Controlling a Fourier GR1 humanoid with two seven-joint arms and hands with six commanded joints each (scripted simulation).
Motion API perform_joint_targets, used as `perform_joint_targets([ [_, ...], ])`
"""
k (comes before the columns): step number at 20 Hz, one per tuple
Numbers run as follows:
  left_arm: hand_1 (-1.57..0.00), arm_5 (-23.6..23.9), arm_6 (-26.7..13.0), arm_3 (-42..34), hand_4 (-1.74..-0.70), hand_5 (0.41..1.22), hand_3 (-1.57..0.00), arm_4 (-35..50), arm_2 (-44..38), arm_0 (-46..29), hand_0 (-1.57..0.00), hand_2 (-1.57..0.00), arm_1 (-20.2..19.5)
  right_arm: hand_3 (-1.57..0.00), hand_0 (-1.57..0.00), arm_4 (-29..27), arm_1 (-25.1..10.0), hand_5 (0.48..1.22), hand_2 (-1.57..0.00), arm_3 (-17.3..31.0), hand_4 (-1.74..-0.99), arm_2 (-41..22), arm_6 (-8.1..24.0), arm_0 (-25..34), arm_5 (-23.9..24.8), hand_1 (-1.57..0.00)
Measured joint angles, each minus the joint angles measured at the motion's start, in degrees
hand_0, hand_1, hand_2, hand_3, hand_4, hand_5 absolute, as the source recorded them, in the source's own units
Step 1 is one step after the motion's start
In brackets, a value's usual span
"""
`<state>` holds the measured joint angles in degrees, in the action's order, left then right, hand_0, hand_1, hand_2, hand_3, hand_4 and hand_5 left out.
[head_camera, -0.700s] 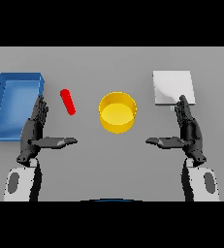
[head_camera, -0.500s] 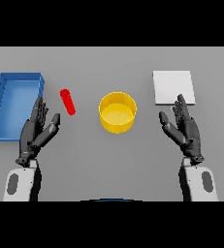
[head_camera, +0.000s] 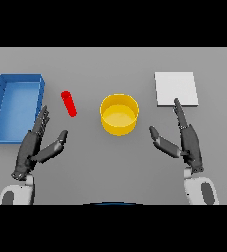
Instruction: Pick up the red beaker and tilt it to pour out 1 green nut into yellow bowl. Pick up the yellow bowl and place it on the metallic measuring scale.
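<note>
Standing upright, the red beaker (head_camera: 69, 103) looks light, rigid, prone to tipping; grip mid-body; left hand (head_camera: 35, 145) and right hand (head_camera: 186, 142) open, empty.

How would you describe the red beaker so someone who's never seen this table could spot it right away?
Start at the blue bin on the table's left. Just to its right, before the yellow bowl, sits the red beaker. It's the only red thing, a small slim cylinder, narrower than anything else there.
</note>
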<state>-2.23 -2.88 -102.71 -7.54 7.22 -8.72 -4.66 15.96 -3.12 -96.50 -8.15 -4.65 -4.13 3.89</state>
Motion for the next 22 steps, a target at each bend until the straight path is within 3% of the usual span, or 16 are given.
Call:
perform_joint_targets([
  [5, 0.00, 0.0, -3.0, 8.5, -1.16, 0.645, 0.00, 0.2, -2.0, 7.0, 0.00, 0.00, 0.0, 0.00, 0.00, -2.8, 0.3, 0.627, 0.00, -0.2, -1.197, 0.5, 0.4, 0.6, -1.9, 0.00],
  [16, 0.00, -0.3, 4.1, 30.4, -1.20, 0.651, 0.00, -0.4, -6.0, 23.5, 0.00, 0.00, 0.1, 0.00, 0.00, -3.8, -0.3, 0.627, 0.00, 0.3, -1.222, 1.4, -0.6, 0.9, -2.4, 0.00],
  [22, 0.00, 2.2, 4.4, 38.0, -1.20, 0.669, 0.00, -3.1, -6.3, 30.1, 0.00, 0.00, 0.6, 0.00, 0.00, -4.6, 0.2, 0.635, 0.00, -0.3, -1.234, 1.0, -0.2, -0.1, -3.2, 0.00],
])
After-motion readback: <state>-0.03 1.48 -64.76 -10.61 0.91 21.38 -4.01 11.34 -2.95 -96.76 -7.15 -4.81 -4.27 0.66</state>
